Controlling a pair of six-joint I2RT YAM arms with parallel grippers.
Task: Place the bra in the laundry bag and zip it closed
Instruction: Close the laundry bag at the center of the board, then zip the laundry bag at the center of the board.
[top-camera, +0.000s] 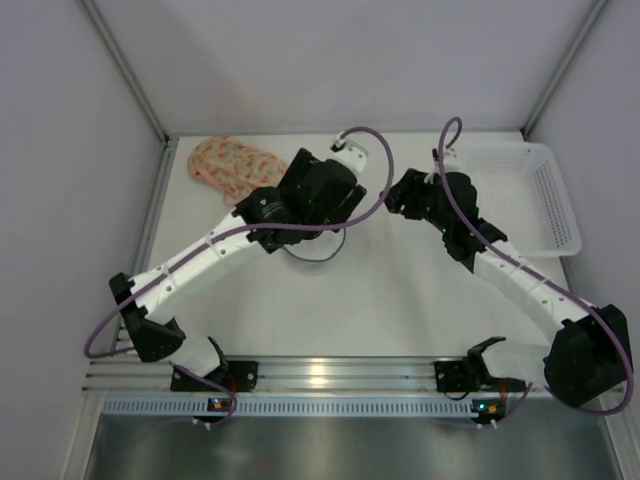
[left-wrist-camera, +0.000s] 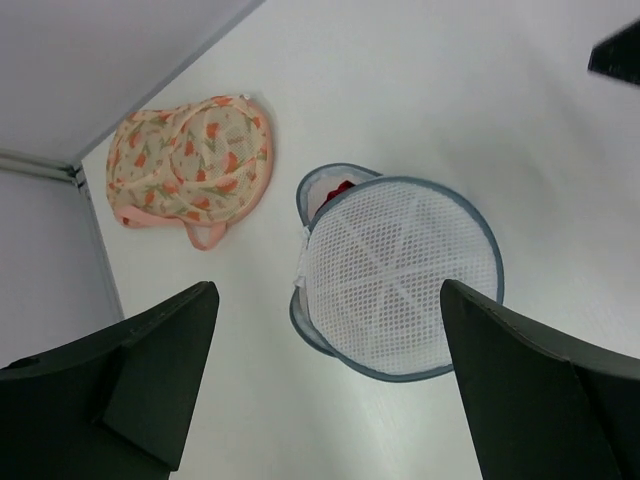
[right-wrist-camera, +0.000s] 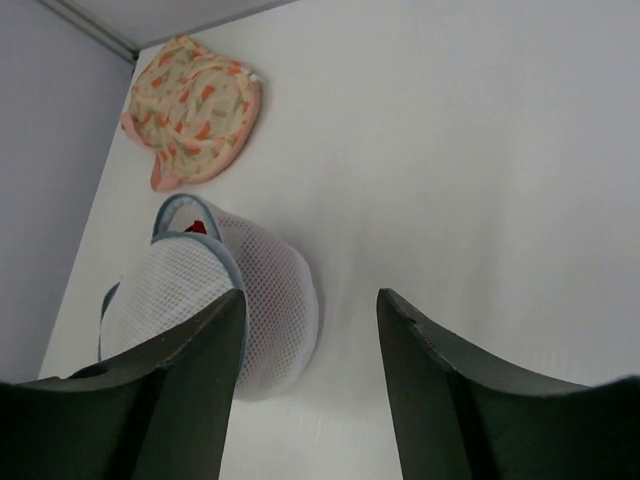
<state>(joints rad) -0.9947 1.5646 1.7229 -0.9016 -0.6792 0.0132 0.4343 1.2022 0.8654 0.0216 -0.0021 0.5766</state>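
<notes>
The floral orange-and-cream bra (left-wrist-camera: 190, 160) lies on the white table at the back left, also seen as bra (top-camera: 232, 166) and bra (right-wrist-camera: 195, 105). The round white mesh laundry bag (left-wrist-camera: 400, 280) with a blue-grey rim lies on the table. Its lid is partly lifted, and a bit of red shows in the gap (left-wrist-camera: 343, 187). My left gripper (left-wrist-camera: 328, 300) hangs open above the bag, holding nothing. My right gripper (right-wrist-camera: 310, 300) is open just right of the laundry bag (right-wrist-camera: 270, 300), with the bag's mesh side and bare table in view between its fingers. From above, the left arm hides most of the laundry bag (top-camera: 318, 255).
A white plastic basket (top-camera: 560, 200) stands at the back right. Grey walls and metal posts close in the table on the left, back and right. The two wrists (top-camera: 375, 195) are close together over the middle of the table.
</notes>
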